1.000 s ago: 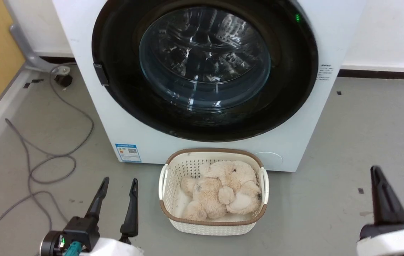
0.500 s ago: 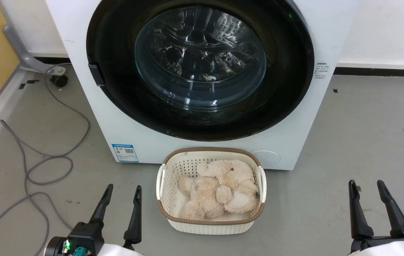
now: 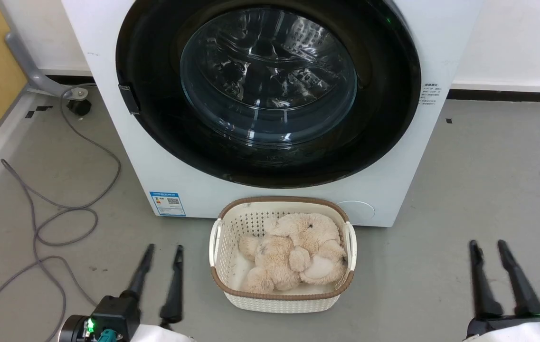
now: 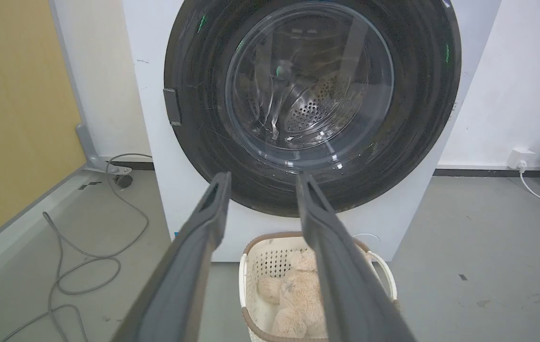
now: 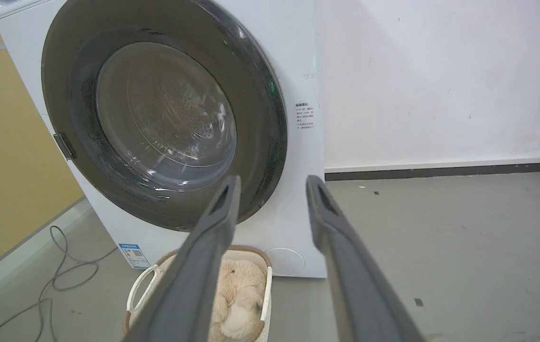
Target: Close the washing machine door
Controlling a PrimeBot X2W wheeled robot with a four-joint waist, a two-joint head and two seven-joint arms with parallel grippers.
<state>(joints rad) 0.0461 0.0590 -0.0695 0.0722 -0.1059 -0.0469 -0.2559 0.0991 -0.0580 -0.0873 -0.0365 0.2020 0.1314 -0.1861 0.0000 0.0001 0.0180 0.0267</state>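
Observation:
The washing machine (image 3: 165, 175) is white and stands square in front of me. Its washing machine door (image 3: 270, 80), a glossy black rim around a clear glass bowl, lies flat against the machine's front, with a small latch tab at the rim's left. My left gripper (image 3: 165, 248) hovers open over the floor at the lower left, holding nothing. At the lower right my right gripper (image 3: 487, 243) is open too and holds nothing. Both are well short of the door. The left wrist view looks past the left gripper (image 4: 262, 176) at the door (image 4: 310, 90). The right gripper (image 5: 273, 180) faces the door (image 5: 165, 123) from the right.
A cream laundry basket (image 3: 279, 201) with a beige plush toy (image 3: 293, 256) stands on the floor against the machine's foot, between my grippers. A grey cable (image 3: 118, 167) loops over the floor at the left, near a yellow wall. Bare grey floor lies to the right.
The camera shifted a little early on. My right gripper opened so both fingers show. Since half a second ago both grippers' fingers stand slightly closer together. The door looks unchanged.

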